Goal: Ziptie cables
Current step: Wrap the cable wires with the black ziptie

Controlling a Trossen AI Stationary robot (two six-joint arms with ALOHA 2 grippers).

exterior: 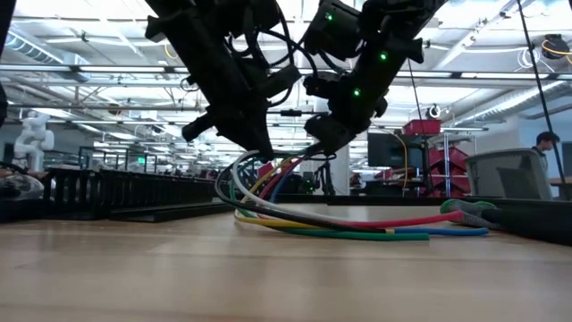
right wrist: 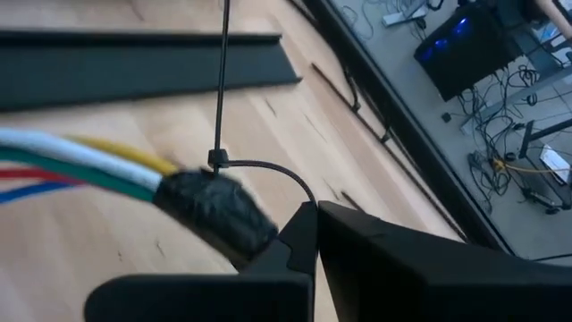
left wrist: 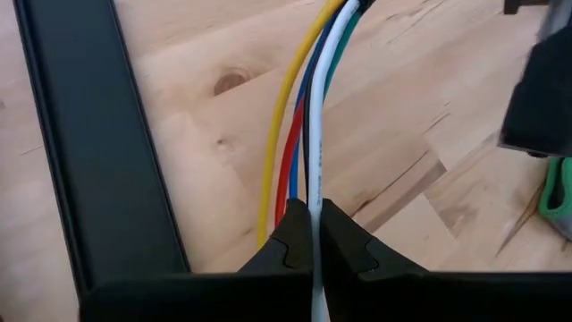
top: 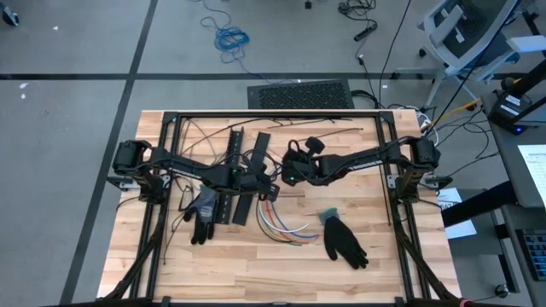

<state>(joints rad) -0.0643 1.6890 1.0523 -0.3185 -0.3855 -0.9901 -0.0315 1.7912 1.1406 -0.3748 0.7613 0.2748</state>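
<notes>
Pinched fingers of the left gripper (left wrist: 315,234) clamp the cables (left wrist: 308,134), a bundle of yellow, red, blue, white and green wires lifted off the wooden table (top: 256,256) near its middle. Beside it, the right gripper (right wrist: 308,234) has its fingers pressed together on a thin black zip tie (right wrist: 259,167) looped at the bundle's black-taped end (right wrist: 214,210). From there the wires sag and trail across the tabletop toward a black glove (top: 345,240). Another black glove (top: 202,215) lies by the left arm. Black slotted strips (top: 243,175) sit to the left of the bundle, close to both grippers.
</notes>
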